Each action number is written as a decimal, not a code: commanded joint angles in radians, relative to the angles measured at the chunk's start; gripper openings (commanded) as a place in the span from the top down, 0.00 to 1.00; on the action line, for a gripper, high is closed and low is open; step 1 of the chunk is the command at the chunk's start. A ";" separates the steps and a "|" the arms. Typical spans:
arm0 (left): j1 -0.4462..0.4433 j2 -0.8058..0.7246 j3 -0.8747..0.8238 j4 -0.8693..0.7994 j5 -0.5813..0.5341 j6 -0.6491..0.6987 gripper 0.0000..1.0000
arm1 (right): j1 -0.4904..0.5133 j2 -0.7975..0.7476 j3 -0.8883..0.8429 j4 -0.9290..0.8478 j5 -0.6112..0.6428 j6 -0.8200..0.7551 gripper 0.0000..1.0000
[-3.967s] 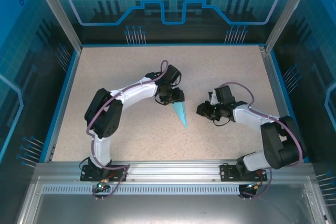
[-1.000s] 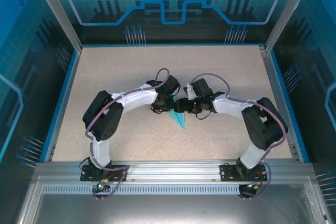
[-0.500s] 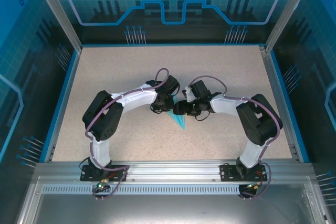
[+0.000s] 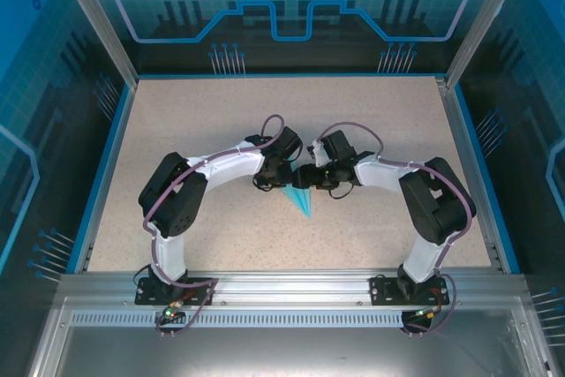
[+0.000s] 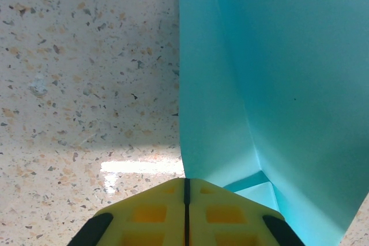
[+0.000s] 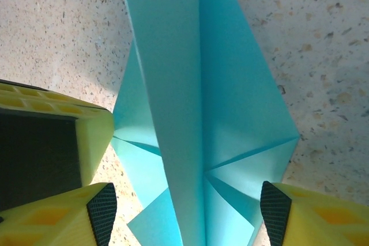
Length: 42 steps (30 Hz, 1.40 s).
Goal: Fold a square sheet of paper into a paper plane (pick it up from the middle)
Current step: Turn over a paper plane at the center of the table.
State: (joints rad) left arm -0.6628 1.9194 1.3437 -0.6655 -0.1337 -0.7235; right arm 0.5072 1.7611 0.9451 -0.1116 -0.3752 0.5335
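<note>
While the paper plane (image 4: pixel 301 199) lies near the middle of the speckled surface (image 4: pixel 194 130), its nose toward 5 o'clock, 2 sets of jaws crowd its wide tail from 9 and 3 o'clock. The left jaws are pressed together and appear to pinch a thin layer at the tail edge. The right jaws stand spread, with 1 yellow finger (image 6: pixel 63 223) on each side of the raised centre ridge and the paper between them ungripped.

Several things could go wrong from here. If the right jaws close off the ridge, they would likely crush a wing instead of sharpening the fold. If the arms pull opposite ways, the light sheet could tear or slip from the left pinch. The 2 wrists sit just beside each other, so a small sideways move could knock them together.

Bare surface lies open toward 12 and 6 o'clock. The blue rim (image 4: pixel 100 183) is well apart from the paper on every side. The left arm (image 4: pixel 221 165) and right arm (image 4: pixel 397 174) curve inward, narrowing the room at 3 and 9 o'clock.
</note>
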 commanded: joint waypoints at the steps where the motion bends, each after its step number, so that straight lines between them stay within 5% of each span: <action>1: 0.009 -0.037 -0.017 0.006 0.022 0.018 0.92 | -0.004 0.018 -0.005 0.017 -0.039 -0.005 0.30; 16: 0.010 -0.034 -0.008 0.006 0.026 0.016 0.92 | 0.024 -0.040 -0.097 0.074 -0.095 0.046 0.31; 34: 0.011 -0.036 -0.016 0.013 0.032 0.015 0.91 | 0.097 -0.045 -0.071 -0.008 0.113 0.027 0.55; 42: 0.013 -0.039 -0.024 0.015 0.030 0.014 0.91 | 0.138 -0.059 -0.016 -0.077 0.243 0.035 0.54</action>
State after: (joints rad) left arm -0.6590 1.9179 1.3315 -0.6456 -0.1154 -0.7238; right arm 0.6216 1.7309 0.9035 -0.1352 -0.1947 0.5728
